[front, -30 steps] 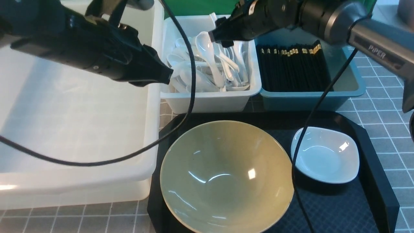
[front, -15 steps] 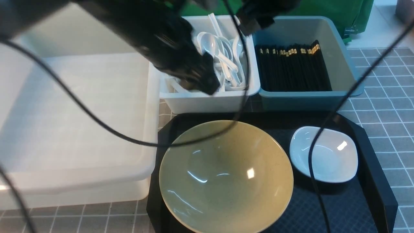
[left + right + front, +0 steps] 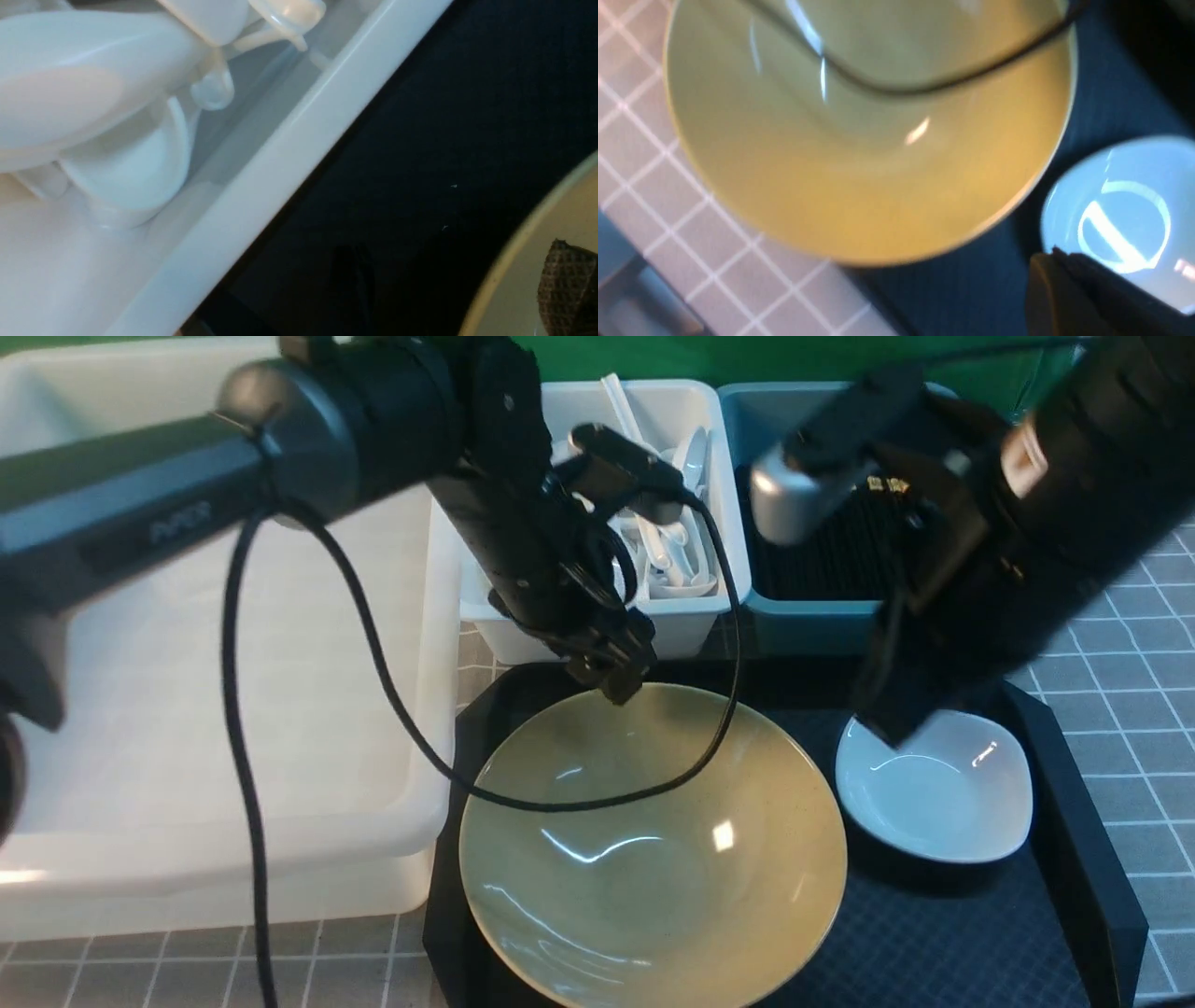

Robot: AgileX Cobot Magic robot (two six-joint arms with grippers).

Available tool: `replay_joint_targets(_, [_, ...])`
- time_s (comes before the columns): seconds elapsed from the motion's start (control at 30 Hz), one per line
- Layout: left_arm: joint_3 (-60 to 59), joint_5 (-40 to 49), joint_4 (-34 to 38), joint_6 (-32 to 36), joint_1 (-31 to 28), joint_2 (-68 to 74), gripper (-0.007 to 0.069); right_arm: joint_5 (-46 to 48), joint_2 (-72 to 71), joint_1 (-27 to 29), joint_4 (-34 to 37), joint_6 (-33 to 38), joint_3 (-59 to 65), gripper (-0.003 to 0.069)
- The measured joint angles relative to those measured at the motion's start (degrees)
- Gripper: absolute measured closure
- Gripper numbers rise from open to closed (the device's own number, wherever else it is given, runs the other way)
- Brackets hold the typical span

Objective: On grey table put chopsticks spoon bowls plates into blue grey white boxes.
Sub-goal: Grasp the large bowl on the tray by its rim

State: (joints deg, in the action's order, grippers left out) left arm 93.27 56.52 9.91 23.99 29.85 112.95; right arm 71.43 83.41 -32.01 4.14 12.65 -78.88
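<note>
The bowl [image 3: 653, 849] and dish [image 3: 943, 793] are still sitting unboxed on the near tray [image 3: 1074, 896]. Both arms are coming down from the far boxes, the left gripper [image 3: 616, 683] over the bowl's far rim, the right gripper [image 3: 887, 728] clenched on nothing by the dish. Beyond, spoons [image 3: 672, 551] are filling the white box [image 3: 597, 639] and chopsticks [image 3: 840, 551] the blue box [image 3: 812, 616]; the large box [image 3: 420, 709], left, is holding nothing.

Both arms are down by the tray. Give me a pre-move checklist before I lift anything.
1. Left pincer at the yellow bowl's far rim: ok.
2. Left pincer open: cannot tell.
3. Right pincer shut by the white dish: ok; gripping it: cannot tell.
4. Black cable clear of the bowl: not ok, it drapes across.
5. Large white box open-topped beside the black tray: ok.
</note>
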Motion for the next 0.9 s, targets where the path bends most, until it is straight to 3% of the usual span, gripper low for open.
replay_joint_targets(0.23, [0.0, 0.0, 0.0, 0.2, 3.5, 3.0, 0.0225, -0.9, -3.8, 0.0, -0.7, -1.3, 4.1, 0.0625])
replay_joint_targets(0.3, [0.0, 0.1, -1.4, -0.6, 4.2, 3.3, 0.0361, -1.9, -4.4, 0.0, -0.8, -2.0, 4.1, 0.0625])
replay_joint_targets(0.43, [0.1, 3.2, -1.2, -1.4, 4.4, 2.4, 0.0533, -2.2, -4.6, 0.0, -0.9, -2.3, 4.3, 0.0624])
replay_joint_targets(0.6, [0.1, 3.4, 3.0, -2.9, 3.7, -1.1, 0.0607, -3.9, -4.6, 0.0, -1.0, -2.3, 4.5, 0.0623])
replay_joint_targets(0.73, [0.1, 3.9, 6.5, -0.3, -1.1, -9.0, 0.0617, -4.9, -4.6, 0.0, -1.0, -2.3, 3.7, 0.0623])
replay_joint_targets(0.9, [0.1, 5.2, 13.8, 2.6, -13.9, -19.6, 0.0615, -6.3, -4.6, 0.0, -0.7, -2.3, 0.4, 0.0623])
